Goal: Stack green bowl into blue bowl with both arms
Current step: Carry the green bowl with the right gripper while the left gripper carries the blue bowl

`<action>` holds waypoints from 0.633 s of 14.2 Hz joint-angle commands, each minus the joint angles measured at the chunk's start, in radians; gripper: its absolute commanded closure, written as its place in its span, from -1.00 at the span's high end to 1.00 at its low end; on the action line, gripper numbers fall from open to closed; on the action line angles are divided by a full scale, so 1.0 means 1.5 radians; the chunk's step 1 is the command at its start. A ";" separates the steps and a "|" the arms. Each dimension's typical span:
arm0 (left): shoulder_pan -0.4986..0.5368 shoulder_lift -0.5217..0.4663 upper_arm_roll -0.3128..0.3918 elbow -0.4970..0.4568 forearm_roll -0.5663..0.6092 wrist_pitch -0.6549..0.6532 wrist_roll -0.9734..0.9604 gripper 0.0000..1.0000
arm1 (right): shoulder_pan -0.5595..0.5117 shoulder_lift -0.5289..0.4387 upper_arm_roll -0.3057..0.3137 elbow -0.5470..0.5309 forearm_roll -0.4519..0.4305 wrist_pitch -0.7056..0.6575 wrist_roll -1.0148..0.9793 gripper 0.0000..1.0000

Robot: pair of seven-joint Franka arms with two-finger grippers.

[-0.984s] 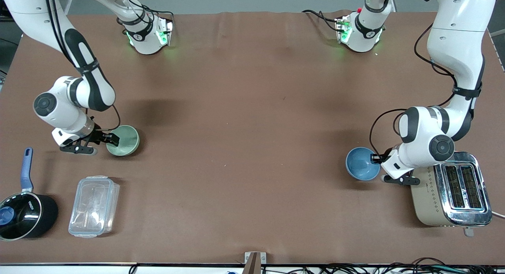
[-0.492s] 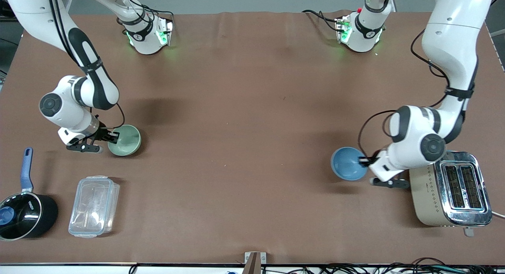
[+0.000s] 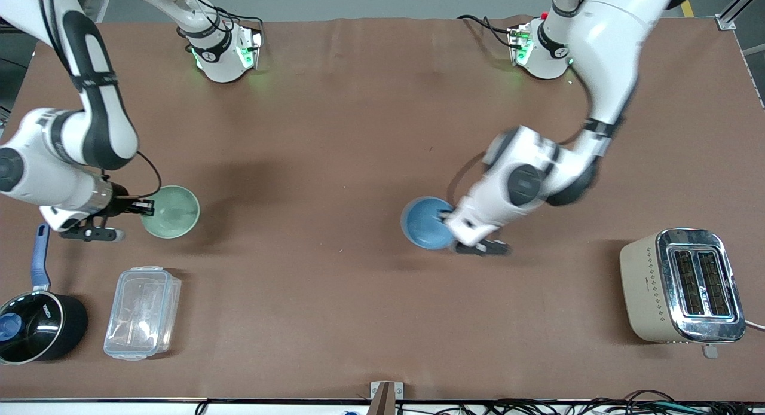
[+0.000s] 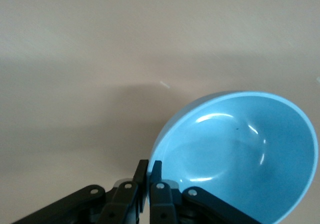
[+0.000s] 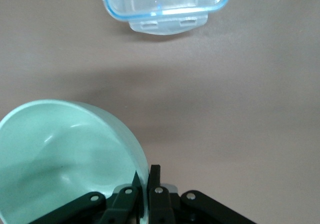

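Note:
My left gripper is shut on the rim of the sky-blue bowl and holds it up over the middle of the table. In the left wrist view the blue bowl sits with its rim pinched between my fingers. My right gripper is shut on the rim of the pale green bowl and holds it up over the table at the right arm's end. In the right wrist view the green bowl has its rim clamped between my fingers.
A clear plastic lidded box and a black saucepan with a blue handle lie near the front edge at the right arm's end; the box also shows in the right wrist view. A beige toaster stands at the left arm's end.
My left gripper has carried the blue bowl from beside the toaster toward the table's middle. My right gripper has lifted the green bowl and shifted it slightly toward the right arm's end.

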 commanded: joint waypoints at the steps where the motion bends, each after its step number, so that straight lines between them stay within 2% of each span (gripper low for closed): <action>1: -0.072 0.065 0.007 0.052 -0.004 0.025 -0.069 -0.99 | 0.024 -0.001 0.039 0.044 0.006 -0.054 0.099 -0.99; 4: -0.123 0.109 0.010 0.064 -0.005 0.070 -0.125 -0.95 | 0.027 0.002 0.132 0.060 0.004 -0.059 0.261 -0.99; 6: -0.136 0.122 0.010 0.065 -0.004 0.073 -0.125 -0.69 | 0.032 0.002 0.175 0.060 0.004 -0.050 0.340 -0.99; 7: -0.137 0.123 0.011 0.065 -0.003 0.077 -0.125 -0.40 | 0.038 0.003 0.194 0.067 0.004 -0.046 0.375 -0.99; 8: -0.135 0.120 0.012 0.065 -0.002 0.077 -0.125 0.22 | 0.044 0.004 0.209 0.075 0.004 -0.043 0.404 -0.99; 9: -0.134 0.112 0.014 0.066 0.002 0.076 -0.124 0.99 | 0.052 0.005 0.222 0.079 0.004 -0.041 0.433 -0.99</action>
